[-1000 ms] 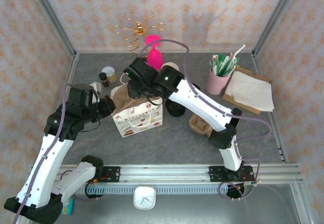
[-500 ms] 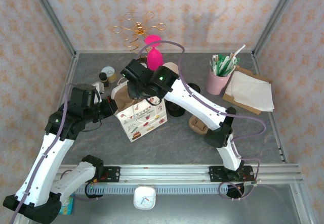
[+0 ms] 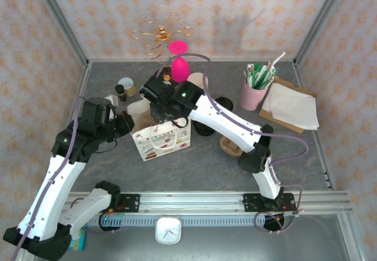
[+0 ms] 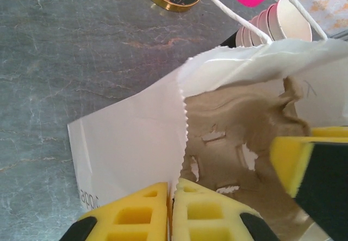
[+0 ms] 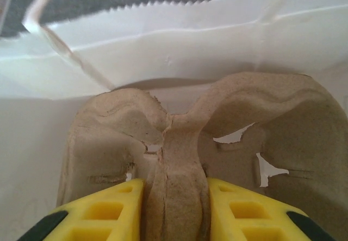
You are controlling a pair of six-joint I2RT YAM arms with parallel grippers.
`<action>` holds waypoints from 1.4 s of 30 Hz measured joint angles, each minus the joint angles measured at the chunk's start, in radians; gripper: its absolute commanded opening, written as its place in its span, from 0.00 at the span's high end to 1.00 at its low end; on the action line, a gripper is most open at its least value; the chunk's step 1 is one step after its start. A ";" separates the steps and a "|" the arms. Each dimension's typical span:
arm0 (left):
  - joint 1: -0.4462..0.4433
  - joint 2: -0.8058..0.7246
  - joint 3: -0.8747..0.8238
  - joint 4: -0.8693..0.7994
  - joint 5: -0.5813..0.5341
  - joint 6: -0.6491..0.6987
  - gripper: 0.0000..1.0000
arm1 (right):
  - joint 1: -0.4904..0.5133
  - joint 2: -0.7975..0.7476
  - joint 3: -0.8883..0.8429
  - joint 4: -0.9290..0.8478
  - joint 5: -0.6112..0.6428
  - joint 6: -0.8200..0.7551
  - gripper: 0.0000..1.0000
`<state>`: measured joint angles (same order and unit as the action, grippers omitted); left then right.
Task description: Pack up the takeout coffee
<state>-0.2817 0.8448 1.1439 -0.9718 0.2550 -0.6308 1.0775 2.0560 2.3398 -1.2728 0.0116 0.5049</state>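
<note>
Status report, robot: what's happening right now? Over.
Left gripper shut on rim of paper bag. Right gripper shut on centre ridge of pulp carrier, carrier inside bag mouth. Nothing seen blocking.

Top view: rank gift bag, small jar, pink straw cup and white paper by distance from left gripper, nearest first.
1. gift bag: centre, its edge pinched by the left gripper.
2. small jar: back left.
3. pink straw cup: back right.
4. white paper: far right.

White arm links (image 3: 50, 184) with black joints (image 3: 91, 116), lilac cables (image 3: 200, 56), green status light (image 3: 183, 93), yellow hollow-celled fingers (image 4: 136, 215)
</note>
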 measured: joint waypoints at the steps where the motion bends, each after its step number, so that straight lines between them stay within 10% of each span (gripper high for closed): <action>1: 0.000 -0.003 0.000 0.003 0.005 0.000 0.90 | 0.003 0.000 -0.010 0.000 0.000 0.000 0.70; 42: -0.024 -0.029 -0.053 0.072 0.088 -0.073 0.89 | -0.014 0.138 0.053 0.023 -0.008 -0.064 0.55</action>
<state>-0.3061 0.8158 1.0908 -0.9001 0.3428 -0.7036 1.0634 2.1937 2.3924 -1.2495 0.0032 0.4408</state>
